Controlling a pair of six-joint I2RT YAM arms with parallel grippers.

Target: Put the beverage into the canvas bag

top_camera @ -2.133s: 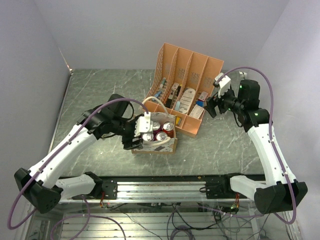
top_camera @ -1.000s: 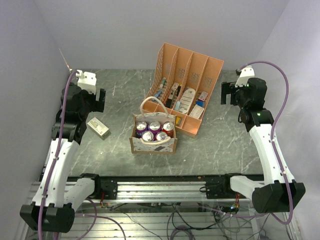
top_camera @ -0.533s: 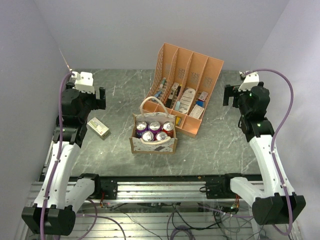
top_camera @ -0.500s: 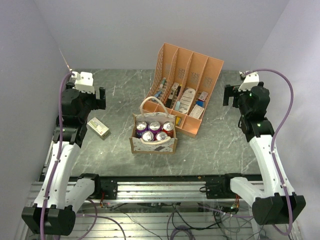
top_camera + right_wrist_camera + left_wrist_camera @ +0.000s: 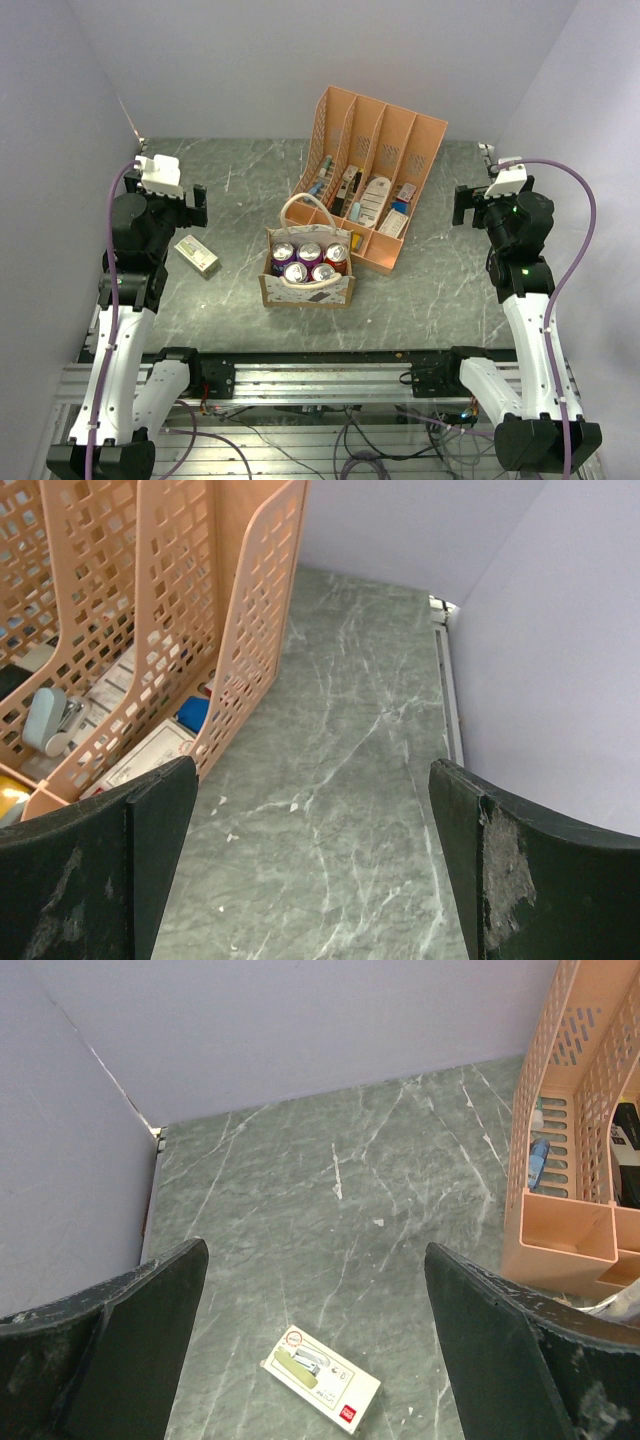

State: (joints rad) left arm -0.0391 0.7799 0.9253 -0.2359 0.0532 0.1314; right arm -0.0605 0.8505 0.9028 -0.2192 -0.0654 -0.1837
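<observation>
No legible text. Box [image 5: 321, 1378]: red logo mark, unreadable. Cans [image 5: 310, 262]: label print too small to read.

Plain pale lavender walls [image 5: 300, 60] close in on three sides around a dark green marble-patterned tabletop [image 5: 450, 290] veined with white, evenly lit, with a silver metal rail frame [image 5: 320, 385] running along its near edge.
</observation>
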